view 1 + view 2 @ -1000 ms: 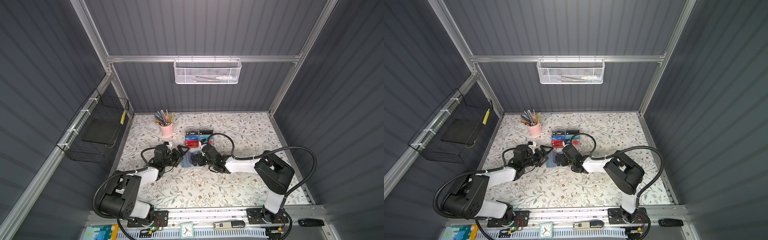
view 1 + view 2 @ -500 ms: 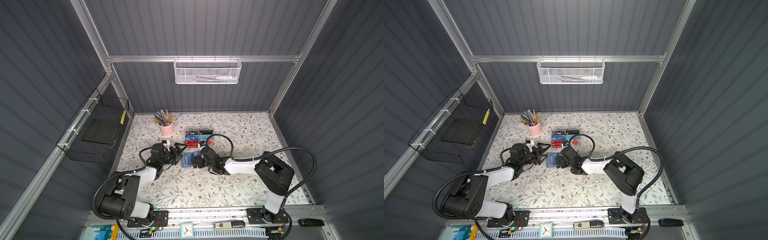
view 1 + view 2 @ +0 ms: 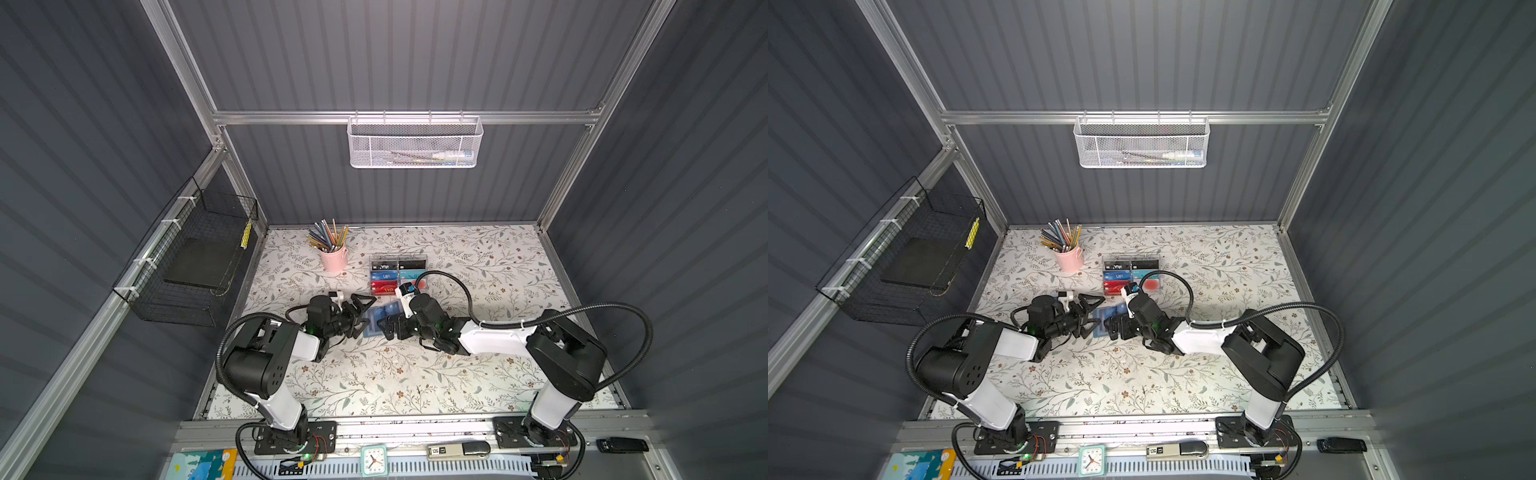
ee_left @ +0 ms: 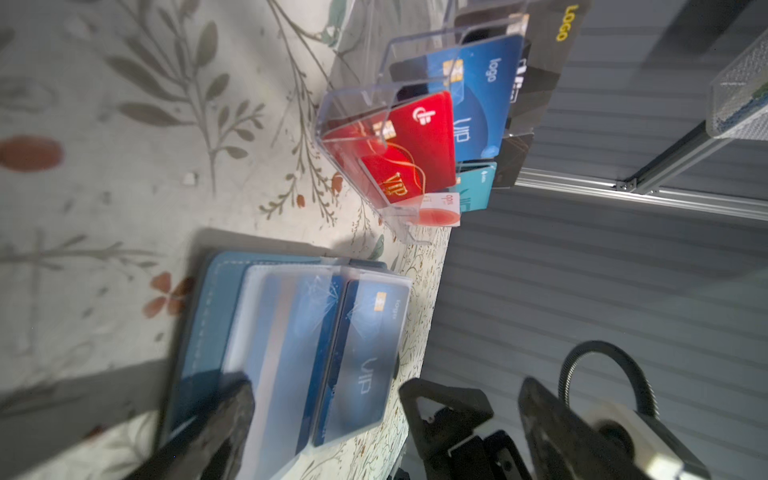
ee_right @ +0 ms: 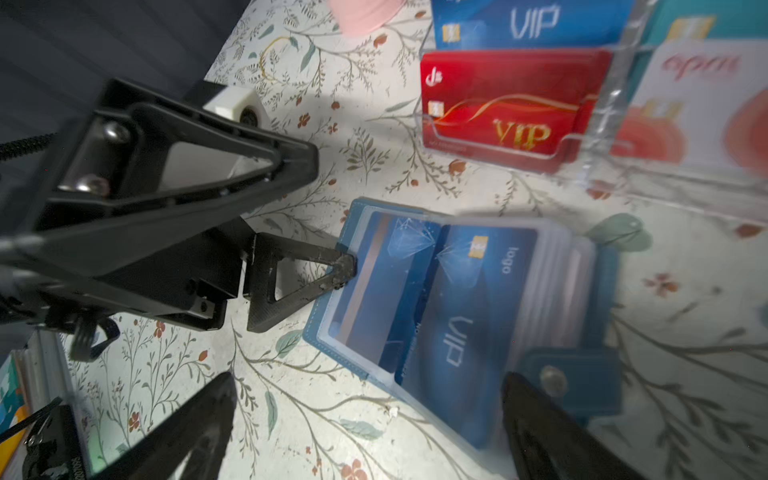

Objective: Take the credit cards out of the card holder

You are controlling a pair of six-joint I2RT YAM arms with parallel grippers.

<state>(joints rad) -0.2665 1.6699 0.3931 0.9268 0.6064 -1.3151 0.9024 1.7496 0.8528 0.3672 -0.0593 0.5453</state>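
At the table's (image 3: 415, 374) middle, the card holder (image 3: 380, 318) is now lying spread open, its blue credit card (image 5: 457, 311) still sleeved. The left gripper (image 3: 360, 316) at nine o'clock and the right gripper (image 3: 387, 328) at three are both gaping empty, so extraction is likely coming next.

The left arm (image 3: 266, 357) and right arm (image 3: 498, 338) both reach low toward the middle, wrists roughly level and facing each other. The left pincer (image 3: 365, 314) gapes wide. The right pincer (image 3: 386, 326) is equally spread, its fingertips close to the left's.
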